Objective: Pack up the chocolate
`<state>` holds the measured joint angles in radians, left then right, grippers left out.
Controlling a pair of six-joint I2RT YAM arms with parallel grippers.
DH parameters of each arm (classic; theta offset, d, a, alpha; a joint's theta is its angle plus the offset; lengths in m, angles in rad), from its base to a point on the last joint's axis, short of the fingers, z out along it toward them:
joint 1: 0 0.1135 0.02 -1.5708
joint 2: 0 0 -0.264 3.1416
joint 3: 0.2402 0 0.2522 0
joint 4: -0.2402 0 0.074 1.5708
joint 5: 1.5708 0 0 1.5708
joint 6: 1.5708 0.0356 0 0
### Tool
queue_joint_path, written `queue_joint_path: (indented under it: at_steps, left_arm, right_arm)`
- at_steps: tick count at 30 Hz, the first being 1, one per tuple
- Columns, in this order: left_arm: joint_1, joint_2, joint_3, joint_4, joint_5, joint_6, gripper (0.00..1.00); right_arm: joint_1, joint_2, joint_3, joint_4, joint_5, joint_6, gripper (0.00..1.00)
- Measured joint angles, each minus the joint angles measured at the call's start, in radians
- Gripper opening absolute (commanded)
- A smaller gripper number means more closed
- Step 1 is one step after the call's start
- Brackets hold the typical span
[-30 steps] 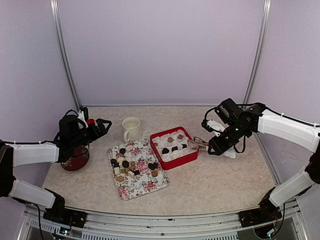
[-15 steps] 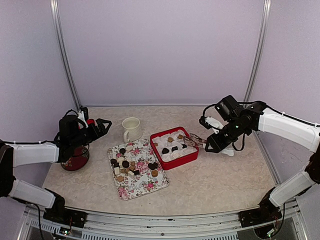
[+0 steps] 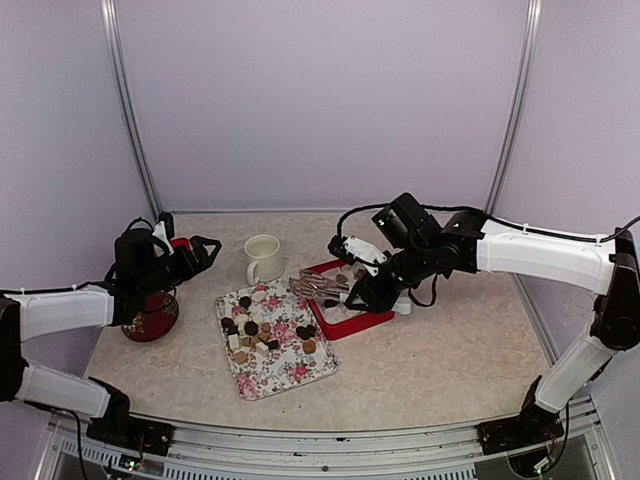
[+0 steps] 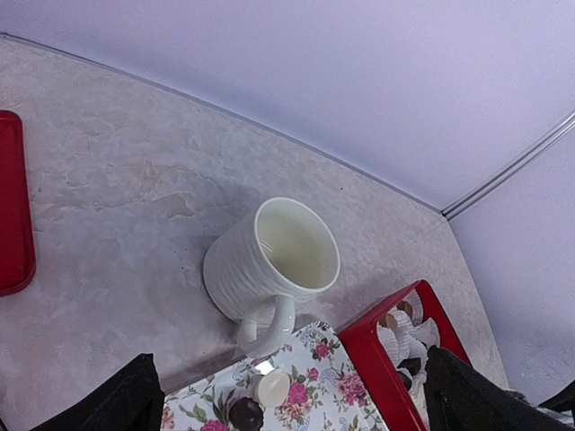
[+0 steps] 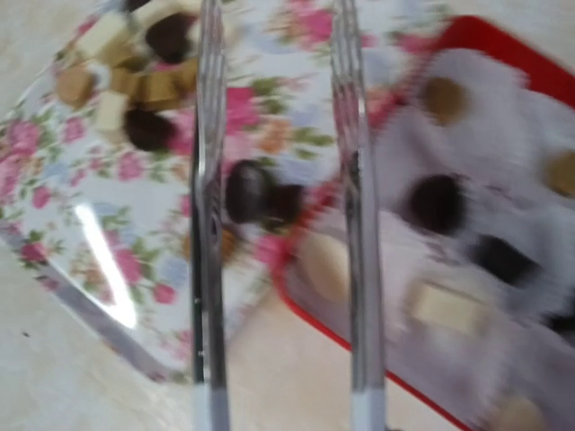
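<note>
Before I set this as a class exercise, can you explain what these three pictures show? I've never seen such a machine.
Two robot arms are bolted at the near edge of a table. One picture looks down from above and behind them; the other two come from a camera on each wrist. On the table stand a cream mug, a floral tray strewn with chocolates, and a red box of white paper liners, several already filled. The left tool hangs open and empty, left of the mug. The right tool is shut on metal tongs, which reach over the box to the tray's edge; in the blurred right wrist picture they are the two shiny bars.
</note>
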<state>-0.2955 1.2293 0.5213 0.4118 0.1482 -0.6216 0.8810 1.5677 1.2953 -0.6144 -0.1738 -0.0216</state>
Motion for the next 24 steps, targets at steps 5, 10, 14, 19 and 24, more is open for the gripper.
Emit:
queue_joint_path:
  at_steps: [5,10,14,19,24]
  left_arm:
    - [-0.004,-0.005,0.003,-0.002,-0.004,0.000,0.99]
    - [-0.010,-0.004,0.011,-0.008,-0.006,0.000,0.99]
    - [-0.010,-0.005,0.011,-0.020,-0.015,0.003,0.99]
    - [-0.010,-0.010,0.011,-0.029,-0.022,0.003,0.99]
    - [-0.011,-0.021,0.011,-0.031,-0.023,0.003,0.99]
  right_arm:
    - [0.074,0.098,0.004,0.087,0.013,0.056,0.39]
    - [0.133,0.180,0.022,0.173,0.035,0.104,0.39]
    - [0.175,0.182,-0.014,0.240,0.034,0.103,0.40]
    - [0.190,0.104,-0.157,0.284,0.029,0.084,0.40]
    - [0.190,-0.046,-0.349,0.310,0.035,0.057,0.39]
